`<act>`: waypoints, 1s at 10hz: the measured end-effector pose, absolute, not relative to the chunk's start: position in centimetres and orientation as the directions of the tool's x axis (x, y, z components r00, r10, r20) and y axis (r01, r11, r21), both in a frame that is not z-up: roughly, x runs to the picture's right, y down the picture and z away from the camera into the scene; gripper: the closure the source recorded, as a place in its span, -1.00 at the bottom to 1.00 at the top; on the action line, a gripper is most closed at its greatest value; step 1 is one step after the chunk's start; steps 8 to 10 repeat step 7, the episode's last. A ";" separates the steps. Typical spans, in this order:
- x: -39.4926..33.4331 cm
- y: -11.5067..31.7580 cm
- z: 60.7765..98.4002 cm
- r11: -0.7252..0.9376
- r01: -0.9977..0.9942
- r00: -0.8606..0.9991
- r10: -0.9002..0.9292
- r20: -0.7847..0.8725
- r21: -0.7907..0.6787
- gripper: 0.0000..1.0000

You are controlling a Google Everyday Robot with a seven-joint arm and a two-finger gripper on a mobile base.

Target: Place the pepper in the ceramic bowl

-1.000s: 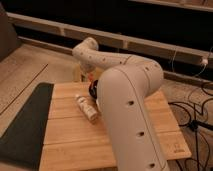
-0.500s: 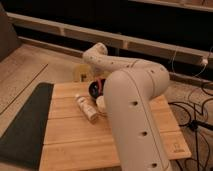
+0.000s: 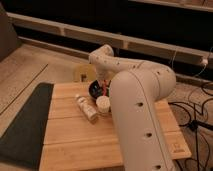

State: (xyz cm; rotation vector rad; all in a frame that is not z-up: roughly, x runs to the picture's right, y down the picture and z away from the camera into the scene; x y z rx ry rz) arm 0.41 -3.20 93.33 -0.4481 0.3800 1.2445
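The pepper (image 3: 103,89) is a small red-orange piece that is upright at the tip of my gripper (image 3: 103,85). My gripper reaches down from the white arm's bend and is opening to release the pepper, over the right side of the ceramic bowl. The ceramic bowl (image 3: 94,90) is dark and round and sits near the far edge of the wooden table (image 3: 75,140). The arm's forearm hides most of the gripper.
A small white cup (image 3: 103,104) stands just in front of the bowl. A pale bottle with a label (image 3: 86,107) lies to its left. A dark mat (image 3: 25,125) borders the table's left side. A yellowish object (image 3: 80,73) is behind the table. Cables lie on the floor at right (image 3: 192,107).
The arm's bend and the gripper have swung to the right and a little nearer, carrying the pepper to above the bowl's right side. The cup and bottle have not moved.
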 end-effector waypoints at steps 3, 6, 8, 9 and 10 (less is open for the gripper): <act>1.3 -4.4 93.7 0.237 -0.966 0.257 0.825 -0.502 -0.104 -0.44; 0.1 -4.5 94.3 0.246 -0.959 0.283 0.818 -0.500 -0.141 -0.44; 0.1 -4.5 94.3 0.246 -0.959 0.283 0.818 -0.500 -0.141 -0.44; 0.1 -4.5 94.3 0.246 -0.959 0.283 0.818 -0.500 -0.141 -0.44; 0.1 -4.5 94.3 0.246 -0.959 0.283 0.818 -0.500 -0.141 -0.44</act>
